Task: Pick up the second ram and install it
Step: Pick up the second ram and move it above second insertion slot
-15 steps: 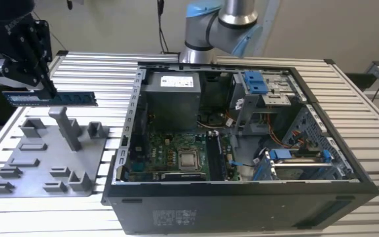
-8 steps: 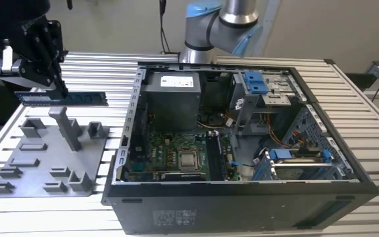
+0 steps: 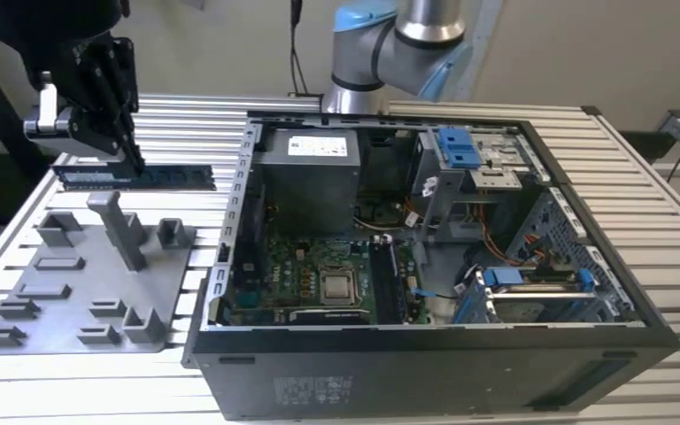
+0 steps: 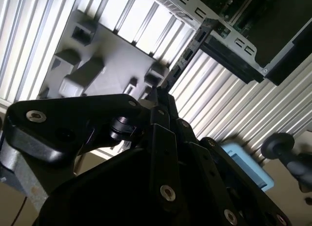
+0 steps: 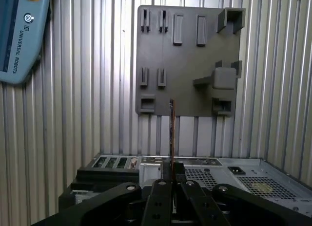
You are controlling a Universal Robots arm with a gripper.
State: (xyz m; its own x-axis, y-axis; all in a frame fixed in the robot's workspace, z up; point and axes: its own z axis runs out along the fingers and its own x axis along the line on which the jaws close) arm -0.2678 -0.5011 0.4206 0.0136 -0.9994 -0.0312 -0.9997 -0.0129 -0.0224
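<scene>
Risk, as judged: the black fingers (image 3: 125, 142) pinched only the thin faces of the long, flat, dark memory stick with a bluish-white label (image 3: 139, 177), so it could pivot or slide in the grip. If it went askew it might not meet its slot on the green motherboard (image 3: 305, 266). It could also clip the wall of the open black computer case (image 3: 435, 372). Pressing it down out of line could stress the board.

Fingers clenched on the memory stick, gripping near its middle. In the exterior view it ran level past both sides of the fingertips. In the first wrist view it showed edge-on (image 5: 172, 133), reaching straight ahead of the fingertips.

Stick was in the air, touching nothing else. The grey plastic tray with an upright post (image 3: 81, 292) lay below the fingers on the ribbed metal worktop (image 3: 671, 204)
</scene>
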